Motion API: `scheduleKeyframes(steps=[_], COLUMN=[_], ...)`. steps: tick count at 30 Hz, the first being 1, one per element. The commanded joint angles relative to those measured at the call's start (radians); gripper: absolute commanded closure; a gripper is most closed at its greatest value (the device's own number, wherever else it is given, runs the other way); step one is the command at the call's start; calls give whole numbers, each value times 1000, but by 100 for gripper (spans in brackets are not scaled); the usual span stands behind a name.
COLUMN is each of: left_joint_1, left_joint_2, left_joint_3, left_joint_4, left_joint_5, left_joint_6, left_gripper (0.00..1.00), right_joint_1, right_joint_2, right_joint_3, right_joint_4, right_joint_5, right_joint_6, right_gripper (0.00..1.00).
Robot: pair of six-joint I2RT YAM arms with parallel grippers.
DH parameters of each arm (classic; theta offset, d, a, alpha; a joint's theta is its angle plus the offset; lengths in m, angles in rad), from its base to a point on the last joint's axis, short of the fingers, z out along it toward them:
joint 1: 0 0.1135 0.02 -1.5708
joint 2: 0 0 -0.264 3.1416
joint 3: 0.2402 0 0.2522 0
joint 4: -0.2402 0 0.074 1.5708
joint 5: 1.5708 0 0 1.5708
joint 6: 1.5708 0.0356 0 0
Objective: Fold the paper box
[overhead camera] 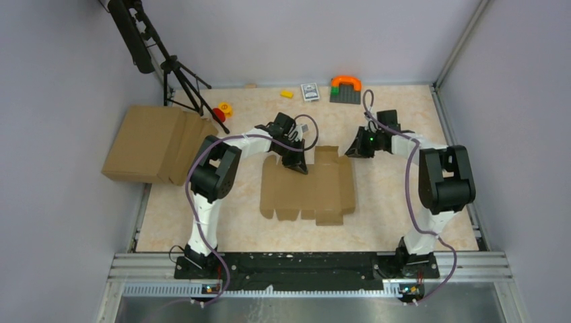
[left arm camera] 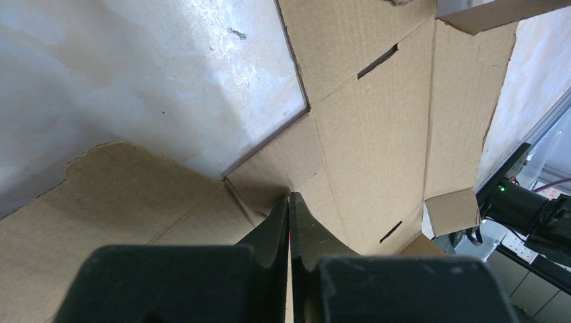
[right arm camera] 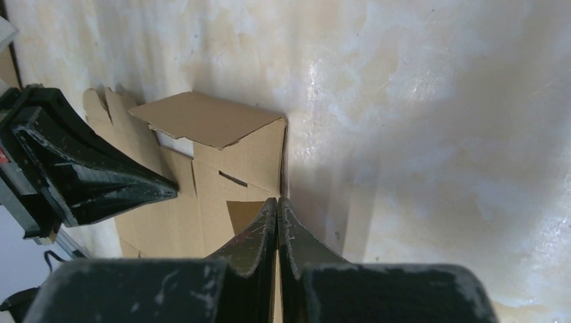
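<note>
Tabletop scene with two black-and-white robot arms reaching over a pale marbled table (overhead camera: 390, 202). At the centre lies the small brown cardboard die-cut paper box (overhead camera: 316, 192), mostly spread flat, with its tabs along the near edge. On its far right side one panel stands upright with a flap bent over at the top, which is clearest in the right wrist view (right arm camera: 202, 118).

The left gripper (overhead camera: 299, 166) points down at the far edge of the box, left of centre. Its wrist camera shows the two black fingers pressed together, with only a hairline between them (left arm camera: 289, 197). The tips meet the cardboard (left arm camera: 377, 134) at a crease where two panels join. Whether any card is pinched between them cannot be told.

The right gripper (overhead camera: 351, 152) sits just beyond the far right corner of the box. Its fingers are also closed tight against each other (right arm camera: 277, 200), with the tips just beside the raised panel and nothing visibly held. The left gripper appears in this view as a dark pointed shape (right arm camera: 168, 190).

Well apart on the left is a bigger brown cardboard (overhead camera: 151, 145) box, and a black tripod (overhead camera: 178, 74) stands behind it. Along the far edge are a small yellow block (overhead camera: 287, 93) and an orange arch on a grey plate (overhead camera: 345, 87)
</note>
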Motion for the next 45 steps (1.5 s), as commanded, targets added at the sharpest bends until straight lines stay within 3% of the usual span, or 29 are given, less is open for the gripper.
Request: scheduleKeyframes(steps=[1, 15, 22, 28, 34, 45], left_joint_1=[0, 0, -1, 0, -2, -2], left_joint_2=[30, 34, 38, 36, 33, 31], left_joint_3=[7, 9, 15, 18, 20, 20], left_joint_4=[-14, -13, -20, -23, -30, -34], left_joint_5=[-94, -106, -109, -109, -114, -117], left_joint_6=[33, 24, 26, 27, 29, 29], left_gripper=[100, 100, 100, 100, 100, 100], right_joint_1=[37, 81, 82, 82, 87, 107], right_joint_2=[-67, -74, -145, -218, -228, -229], right_joint_3=[24, -103, -117, -115, -88, -186], right_joint_4=[-51, -71, -68, -83, -119, -110], right_joint_5=[81, 268, 258, 256, 238, 250], right_joint_6=[-62, -65, -76, -82, -94, -105], right_gripper=[100, 100, 100, 93, 93, 94])
